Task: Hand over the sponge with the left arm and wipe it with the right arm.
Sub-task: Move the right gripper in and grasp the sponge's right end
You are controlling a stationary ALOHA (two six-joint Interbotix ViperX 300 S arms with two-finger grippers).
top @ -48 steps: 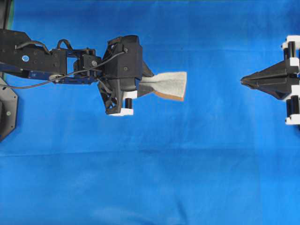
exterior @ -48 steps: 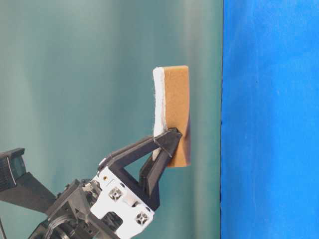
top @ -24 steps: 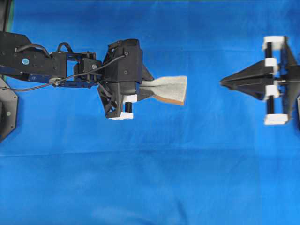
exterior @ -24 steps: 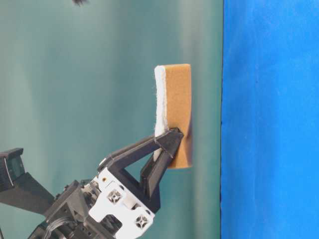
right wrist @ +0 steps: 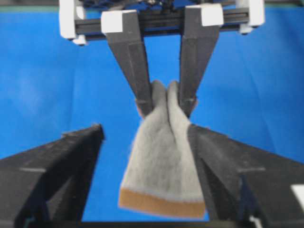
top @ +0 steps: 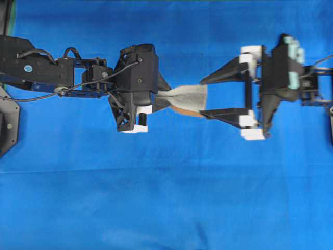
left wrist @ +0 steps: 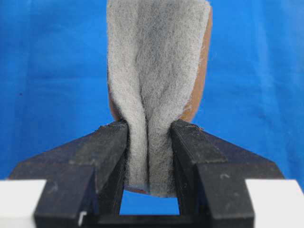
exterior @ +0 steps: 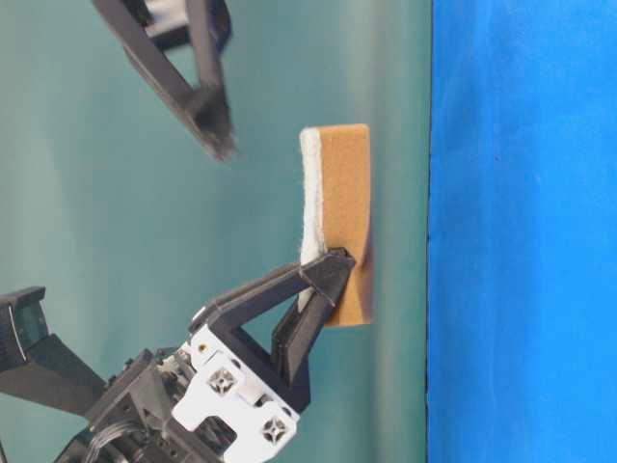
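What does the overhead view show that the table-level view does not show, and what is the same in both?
Only the overhead view shows the whole right pincer, open with one finger on either side of the sponge's free end, and its teal-patched housing. Only the table-level view shows that the sponge hangs clear of the blue cloth. Both show the left pincer shut on the sponge's near end.

Right arm [exterior: 178, 72] cut off by table-level view's top edge
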